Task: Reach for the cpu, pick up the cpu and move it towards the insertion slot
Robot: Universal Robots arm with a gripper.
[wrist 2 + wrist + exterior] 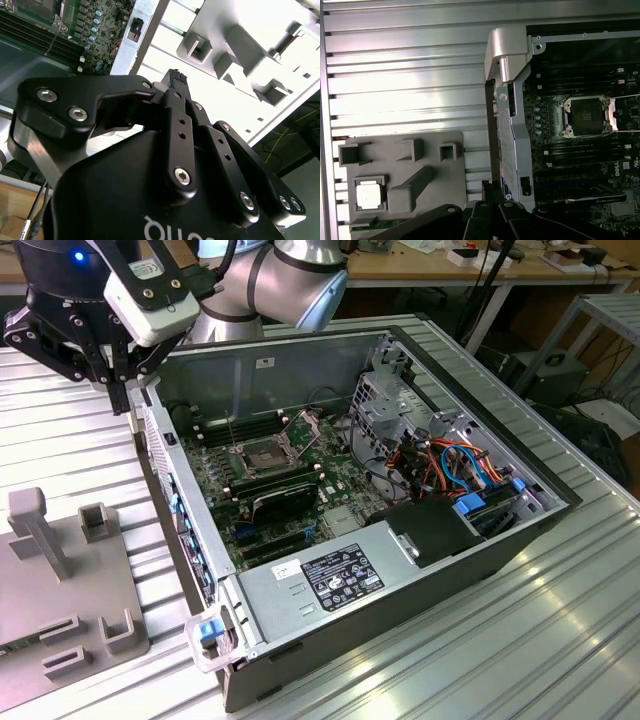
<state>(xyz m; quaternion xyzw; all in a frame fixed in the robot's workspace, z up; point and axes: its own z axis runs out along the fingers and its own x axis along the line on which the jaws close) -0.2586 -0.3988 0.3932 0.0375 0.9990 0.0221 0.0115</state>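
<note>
Ribbed aluminium table [70,455], workshop benches [420,268] behind at 12 o'clock of exterior view. Open PC case [400,605] flat on table at centre, lid off, motherboard facing up.

Inside case, exterior view:
- insertion slot [262,455] toward 10 o'clock of board, silver frame, dark centre
- long black memory slots [272,478] just beside it
- metal drive cage [385,405] at 1 o'clock
- orange & blue cables [450,465] at 3 o'clock
- silver power supply [330,580] w/ label at 6 o'clock

Grey fixture plate [50,590] w/ raised blocks on table at 8 o'clock, outside case, well apart from slot. Robot arm [290,280] entering from 12 o'clock. Black gripper [120,398] at 10 o'clock, hanging above table just beside case's outer wall, between case & plate, touching neither. Pincer state: shut, empty.

First wrist view: cpu [370,195], pale square chip, lying flat in square pocket of fixture plate [447,185], grey blocks around it. Not yet picked up. Gripper [487,192] well apart from cpu, nearer case wall than chip. Insertion slot [585,116] inside case, across that wall from cpu, memory slots [580,152] just beside it.

Second wrist view: gripper [175,77] seen from behind, black body & linkage bars up close, tip over bright table strip between case wall & fixture plate [235,50].
</note>
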